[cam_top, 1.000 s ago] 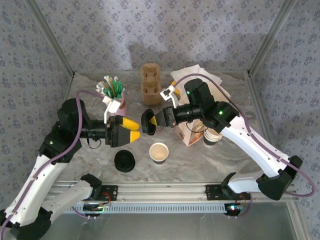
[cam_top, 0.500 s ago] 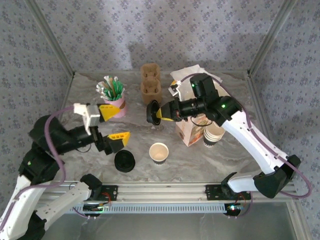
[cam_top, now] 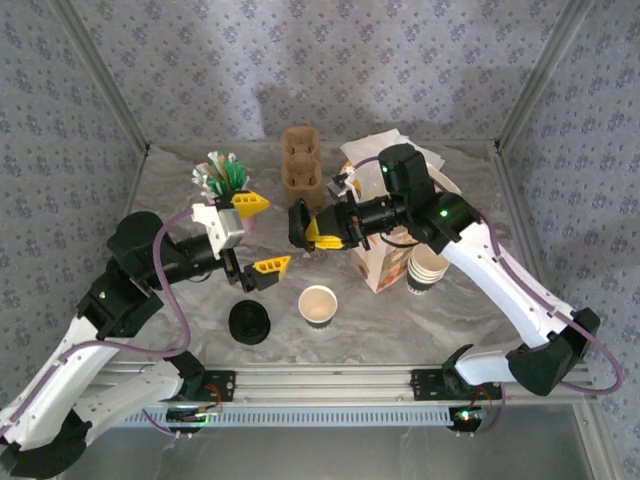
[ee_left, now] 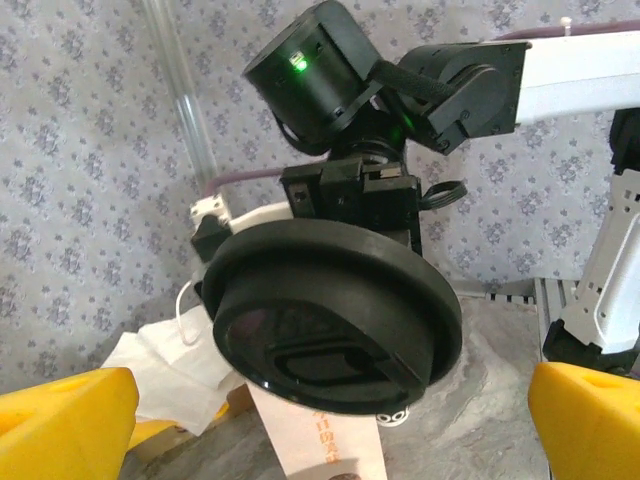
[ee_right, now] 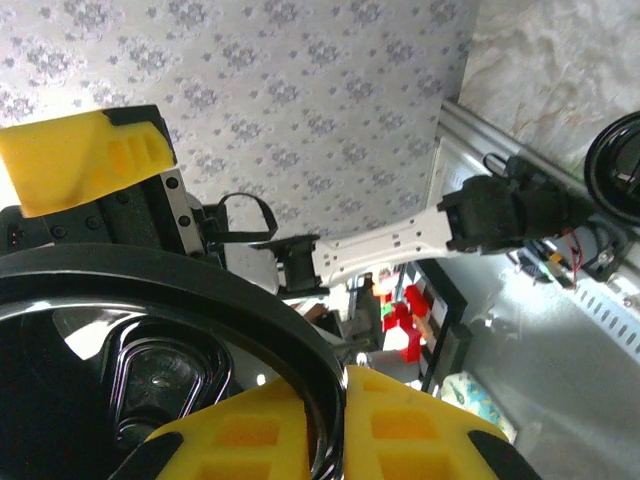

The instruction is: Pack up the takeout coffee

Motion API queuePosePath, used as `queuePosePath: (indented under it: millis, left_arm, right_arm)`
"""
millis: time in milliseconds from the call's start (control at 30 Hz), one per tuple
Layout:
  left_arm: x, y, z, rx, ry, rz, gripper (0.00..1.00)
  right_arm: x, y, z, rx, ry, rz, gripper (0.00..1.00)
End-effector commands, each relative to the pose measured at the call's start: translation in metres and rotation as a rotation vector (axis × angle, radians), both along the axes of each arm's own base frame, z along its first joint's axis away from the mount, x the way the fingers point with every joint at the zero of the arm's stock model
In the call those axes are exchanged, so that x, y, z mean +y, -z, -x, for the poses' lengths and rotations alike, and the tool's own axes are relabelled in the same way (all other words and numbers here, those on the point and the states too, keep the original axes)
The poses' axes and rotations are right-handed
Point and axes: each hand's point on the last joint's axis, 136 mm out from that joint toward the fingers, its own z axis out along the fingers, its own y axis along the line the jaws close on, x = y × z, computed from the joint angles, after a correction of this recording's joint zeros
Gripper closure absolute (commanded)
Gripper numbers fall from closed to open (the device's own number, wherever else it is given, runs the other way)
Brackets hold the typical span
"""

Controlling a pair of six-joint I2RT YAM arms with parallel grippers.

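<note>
The left fingers (cam_top: pixel 270 265) gape, released and empty, just left of the black lid (cam_top: pixel 297 226), which the right fingers (cam_top: pixel 322 236) clench by its rim, on edge above the marbled counter (cam_top: pixel 420 320). The lidless paper cup (cam_top: pixel 318 305) stands on it, apart from both. The left wrist view shows the lid's broad face (ee_left: pixel 330 320), perhaps its underside. Floral wallpaper (cam_top: pixel 300 50) surrounds.

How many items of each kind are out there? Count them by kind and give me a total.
Loose black lid, in the right gripper: 1
Stack of black lids: 1
Lidless paper cup: 1
Stack of paper cups: 1
Paper bag: 1
Cardboard cup carrier: 1
Holder of stirrers: 1
Pile of white napkins: 1
Total: 8
</note>
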Motion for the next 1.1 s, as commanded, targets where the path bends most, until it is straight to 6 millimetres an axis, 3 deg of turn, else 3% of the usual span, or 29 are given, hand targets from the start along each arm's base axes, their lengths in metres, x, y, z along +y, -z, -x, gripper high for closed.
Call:
queuePosePath:
  millis: [0,167,433,733,1067]
  left_arm:
    - [0.002,-0.030,0.014,-0.125,0.027,0.064,0.00]
    - [-0.007,-0.024,0.016,-0.103,0.062,0.049,0.00]
    - [-0.010,-0.026,-0.004,-0.085,-0.023,0.123,0.00]
    - [-0.028,-0.020,0.004,-0.003,0.089,0.092,0.00]
    - [-0.027,-0.025,-0.001,0.007,0.063,0.139,0.00]
  right_arm:
    - [0.005,-0.005,0.007,0.040,-0.053,-0.024,0.87]
    - [0.009,-0.008,0.004,0.041,-0.058,-0.034,0.87]
    - [0.012,-0.017,0.015,0.020,-0.086,-0.055,0.87]
    - [0.015,-0.034,0.016,-0.008,-0.084,-0.101,0.87]
    - [0.019,-0.050,0.020,-0.036,-0.094,-0.150,0.87]
